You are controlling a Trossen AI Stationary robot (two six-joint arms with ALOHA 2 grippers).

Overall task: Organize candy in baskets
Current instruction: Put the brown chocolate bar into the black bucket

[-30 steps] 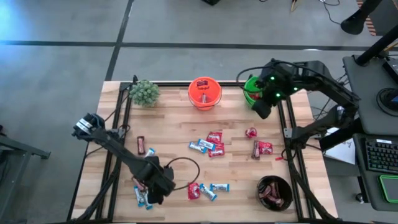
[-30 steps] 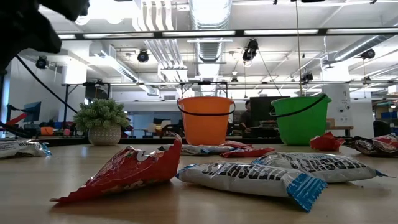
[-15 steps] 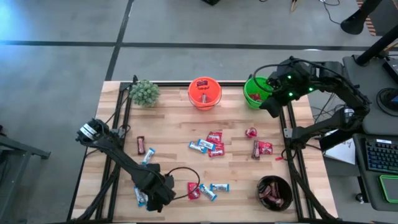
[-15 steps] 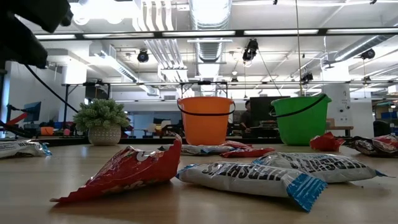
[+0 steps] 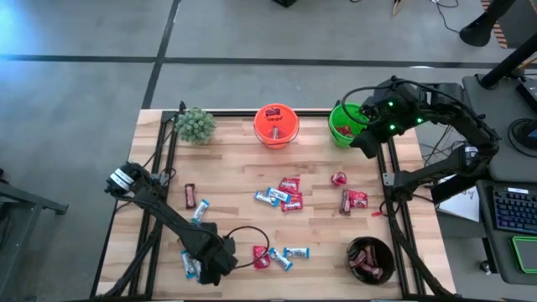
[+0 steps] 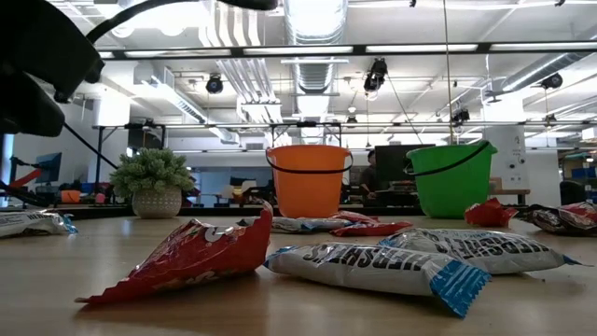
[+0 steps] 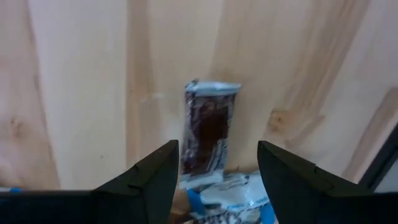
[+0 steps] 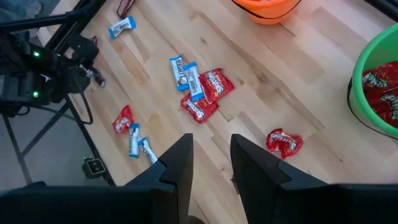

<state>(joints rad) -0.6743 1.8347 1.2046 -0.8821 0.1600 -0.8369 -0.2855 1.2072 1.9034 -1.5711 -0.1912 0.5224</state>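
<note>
Left gripper [image 7: 214,171] has dropped onto the near-left candy [image 7: 209,134], jaws apart, nothing held. Right gripper [image 8: 211,158] (empty, jaws narrowly apart) has cleared the green pail [image 5: 345,122]. Your grab's next.

Left gripper [image 5: 204,267] low over candy [image 5: 190,265]; right gripper [image 5: 366,144] beside green pail [image 5: 338,132]

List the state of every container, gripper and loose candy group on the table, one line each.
Orange pail: upright, a few candies inside.
Green pail: upright, red candies inside.
Black bowl: holds dark-wrapped candies.
Left gripper: open, over a blue-and-white candy.
Right gripper: open, empty, beside the green pail.
Loose candies: scattered flat on the table.
</note>
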